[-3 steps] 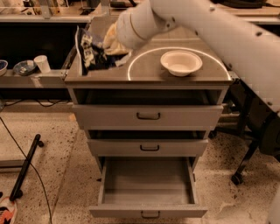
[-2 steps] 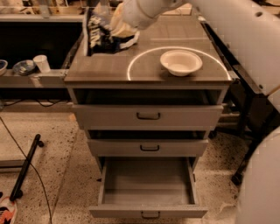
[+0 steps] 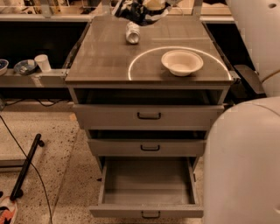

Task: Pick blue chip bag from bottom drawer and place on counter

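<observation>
The blue chip bag [image 3: 134,10], dark and crinkled with white marks, is at the far back edge of the counter [image 3: 105,61]. My gripper [image 3: 154,4] is at the top edge of the view, right against the bag and shut on it. Most of the gripper is cut off by the frame. The bottom drawer [image 3: 148,186] is pulled out and shows only its bare grey floor. My white arm [image 3: 245,162] fills the right side of the view.
A silver can [image 3: 132,33] lies on the counter just in front of the bag. A white bowl [image 3: 182,62] sits inside the white arc. The two upper drawers [image 3: 148,116] are slightly open. A side shelf with cups [image 3: 42,62] is at the left. A black pole [image 3: 26,166] lies on the floor.
My gripper has carried the chip bag from the counter's front left corner back and to the right, to the far edge. The silver can now shows.
</observation>
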`<state>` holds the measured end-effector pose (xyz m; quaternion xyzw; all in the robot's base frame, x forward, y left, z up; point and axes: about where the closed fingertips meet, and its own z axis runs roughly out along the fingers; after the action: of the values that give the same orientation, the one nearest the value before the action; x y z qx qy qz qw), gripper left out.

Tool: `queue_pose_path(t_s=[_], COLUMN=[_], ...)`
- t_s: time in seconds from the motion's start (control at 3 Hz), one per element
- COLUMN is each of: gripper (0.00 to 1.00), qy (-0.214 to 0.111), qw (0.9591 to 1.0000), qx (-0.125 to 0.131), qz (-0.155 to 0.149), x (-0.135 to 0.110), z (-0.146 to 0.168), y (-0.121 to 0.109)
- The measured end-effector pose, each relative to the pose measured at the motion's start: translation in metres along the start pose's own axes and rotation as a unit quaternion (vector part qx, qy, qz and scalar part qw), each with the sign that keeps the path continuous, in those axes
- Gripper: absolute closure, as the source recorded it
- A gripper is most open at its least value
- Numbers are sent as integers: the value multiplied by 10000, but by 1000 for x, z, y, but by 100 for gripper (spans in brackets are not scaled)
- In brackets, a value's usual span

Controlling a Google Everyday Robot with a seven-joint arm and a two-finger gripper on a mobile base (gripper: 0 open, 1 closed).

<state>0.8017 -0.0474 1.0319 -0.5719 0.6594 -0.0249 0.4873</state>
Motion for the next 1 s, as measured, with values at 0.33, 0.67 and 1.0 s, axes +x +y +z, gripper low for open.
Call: queue_pose_path(t_s=[0.33,0.67,1.0], gripper=[100,100,100], qy=[-49,-49,100], qw=[9993,9993,9984], qx=[263,262,399], qz=[246,244,386], x=[-1,-1,6], z=[-12,-12,-3], y=[-24,-24,-33])
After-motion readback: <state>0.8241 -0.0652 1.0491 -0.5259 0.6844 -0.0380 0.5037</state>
